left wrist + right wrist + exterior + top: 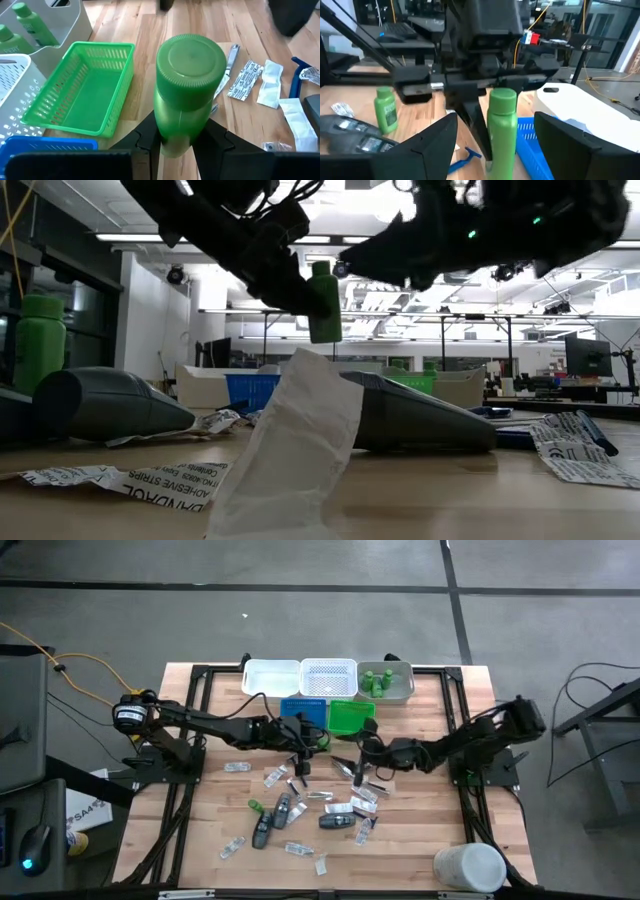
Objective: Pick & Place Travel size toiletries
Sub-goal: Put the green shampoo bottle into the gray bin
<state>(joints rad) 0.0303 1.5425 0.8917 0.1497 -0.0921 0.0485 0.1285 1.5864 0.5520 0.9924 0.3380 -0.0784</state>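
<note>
Jaws of the left gripper (182,142) clamped on a small green bottle (187,90), cap up, body pinched low between the two dark fingers (145,135). Held clear of the table (200,840) in the low view, hanging above the scattered packets, presumably lifted for carrying toward the trays. Positioned near the table's middle, just in front of the blue tray (302,710) and green tray (350,715).

Jaws of the right gripper (495,145) spread wide, one finger either side of the same bottle in the right wrist view, not touching it. Facing the left gripper from the opposite side, close by; looks like either a handover being set up or simply a wait beside the work. Cannot tell which.

Gripped low on the body, probably to leave the cap and upper half free, which would suit a handover or an upright set-down.

More green bottles (378,682) already upright in the grey bin (405,690) at the back right, likely the destination for this one too. Another green bottle (386,111) upright on the table, not yet collected.

Left on the table: dark grey oblong pieces (336,821), clear flat packets (237,767), a blue-handled razor (296,82). Large white container (468,867) at the front right corner. Much of the sorting judged undone.
</note>
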